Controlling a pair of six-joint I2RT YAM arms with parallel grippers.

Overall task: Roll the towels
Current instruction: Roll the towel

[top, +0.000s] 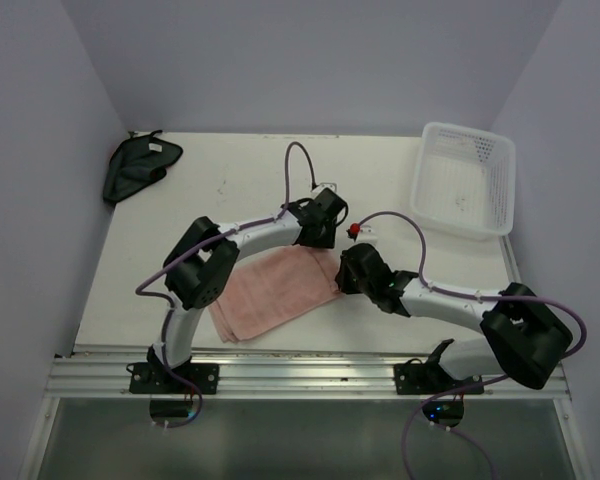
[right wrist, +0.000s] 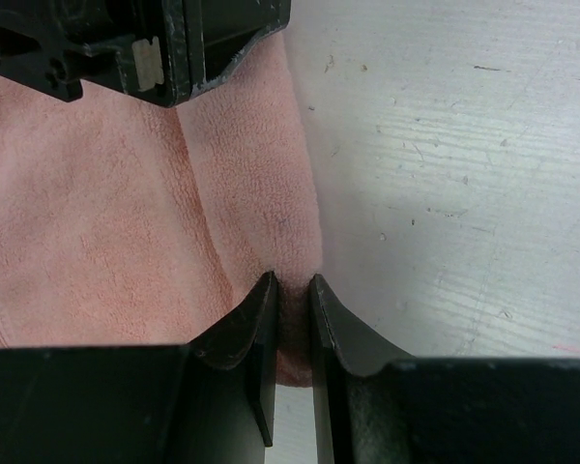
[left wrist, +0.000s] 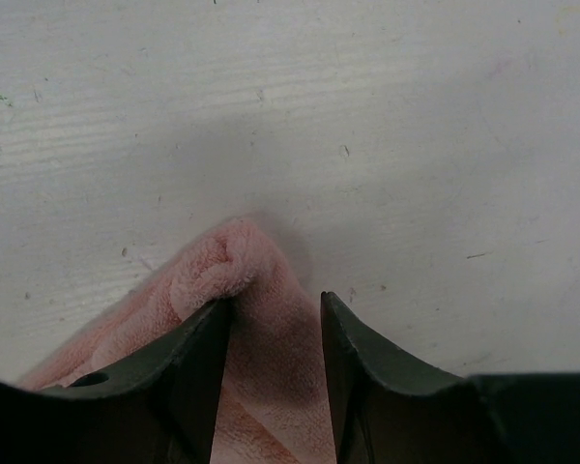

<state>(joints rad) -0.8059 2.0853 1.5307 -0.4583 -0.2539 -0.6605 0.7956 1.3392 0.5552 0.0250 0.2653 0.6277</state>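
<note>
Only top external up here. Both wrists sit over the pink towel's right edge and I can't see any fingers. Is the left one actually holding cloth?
Observer: Not yet. In the left wrist view the left gripper is part open around a corner of the pink towel, with cloth bunched between the jaws.
Operator: And the right?
Observer: The right gripper pinches the towel's edge. Its jaws nearly touch, with a thin fold between them.
Operator: Corner lifted?
Observer: It humps up just past the left jaws and casts a shadow on the table behind it.
</note>
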